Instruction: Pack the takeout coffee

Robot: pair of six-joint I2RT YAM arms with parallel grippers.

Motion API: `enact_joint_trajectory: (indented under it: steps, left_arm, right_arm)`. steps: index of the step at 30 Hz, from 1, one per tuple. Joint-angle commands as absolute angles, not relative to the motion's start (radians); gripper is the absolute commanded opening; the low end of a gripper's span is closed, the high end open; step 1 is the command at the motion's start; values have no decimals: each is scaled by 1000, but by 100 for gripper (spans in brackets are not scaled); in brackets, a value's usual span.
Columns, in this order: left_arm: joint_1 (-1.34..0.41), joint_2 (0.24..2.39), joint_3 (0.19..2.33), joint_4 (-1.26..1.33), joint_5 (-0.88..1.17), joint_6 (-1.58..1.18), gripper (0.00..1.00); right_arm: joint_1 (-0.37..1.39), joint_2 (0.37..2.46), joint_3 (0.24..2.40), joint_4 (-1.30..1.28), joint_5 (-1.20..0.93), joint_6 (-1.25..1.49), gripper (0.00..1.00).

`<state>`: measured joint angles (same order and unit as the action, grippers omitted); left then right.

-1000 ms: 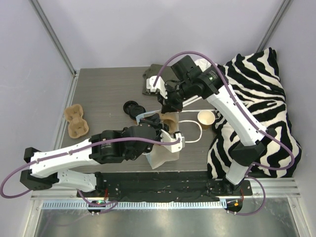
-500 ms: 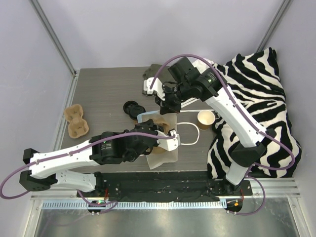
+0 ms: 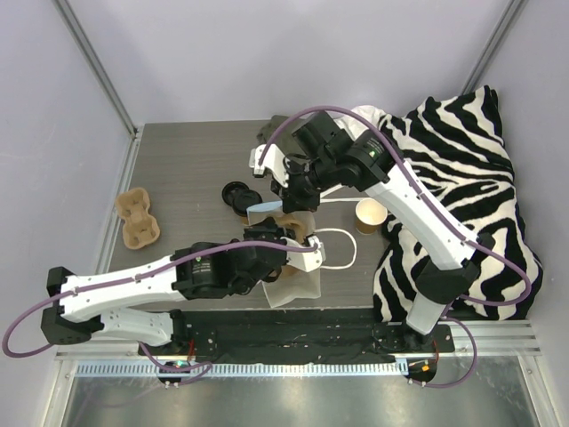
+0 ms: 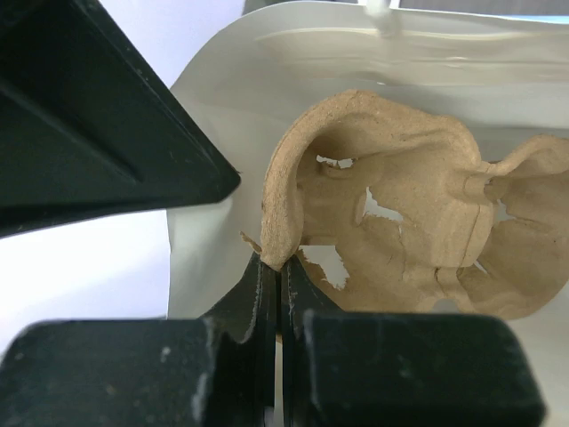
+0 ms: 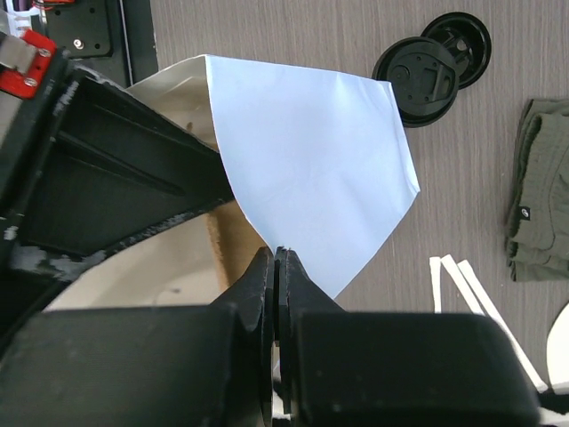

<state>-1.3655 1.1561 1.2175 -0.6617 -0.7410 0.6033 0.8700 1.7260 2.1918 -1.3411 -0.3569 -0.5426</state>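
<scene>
The blue paper bag (image 5: 311,151) lies near the table's front, its mouth held apart; its white inside (image 4: 213,231) fills the left wrist view. My right gripper (image 5: 277,253) is shut on the bag's blue upper edge (image 3: 267,207). Inside the bag, my left gripper (image 4: 274,262) is shut on the rim of a brown pulp cup carrier (image 4: 400,222); from above this gripper (image 3: 293,240) sits at the bag's mouth. The takeout coffee stands left of the bag, under a black lid. A tan lidless cup (image 3: 371,213) stands to the right of the bag.
Two black lids (image 3: 240,194) are left of the bag, also in the right wrist view (image 5: 436,62). A second pulp carrier (image 3: 138,218) rests at the far left. A green cloth (image 3: 267,142) lies at the back. A zebra-striped cloth (image 3: 462,178) covers the right side.
My right gripper has drawn the bag's blue edge left. The left arm, the carrier and the bag have shifted slightly left with it.
</scene>
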Motion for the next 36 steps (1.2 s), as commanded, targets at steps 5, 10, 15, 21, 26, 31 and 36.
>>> enact_joint_trajectory:
  steps: [5, 10, 15, 21, 26, 31, 36]
  left_arm:
    - [-1359, 1101, 1095, -414, -861, 744, 0]
    - [-1359, 1106, 1040, -342, -839, 778, 0]
    - [-1356, 1134, 1041, -339, -807, 741, 0]
    - [-1260, 1181, 1097, -465, -721, 627, 0]
    - [-1216, 1184, 1091, -497, -658, 597, 0]
    - [-1189, 1183, 1071, -508, -608, 598, 3]
    - [-1174, 1183, 1068, -540, -563, 612, 17]
  right_arm:
    - [894, 1703, 2194, -1388, -359, -459, 1]
    - [894, 1697, 2184, -1381, -364, -449, 1]
    - [894, 1689, 2183, -1376, -353, -449, 1]
    - [894, 1686, 2178, -1374, -354, -451, 1]
    - [894, 1686, 2178, -1374, -362, -465, 1]
    - [894, 1687, 2177, -1376, -373, -485, 1]
    - [894, 1683, 2163, -1376, -379, -503, 1]
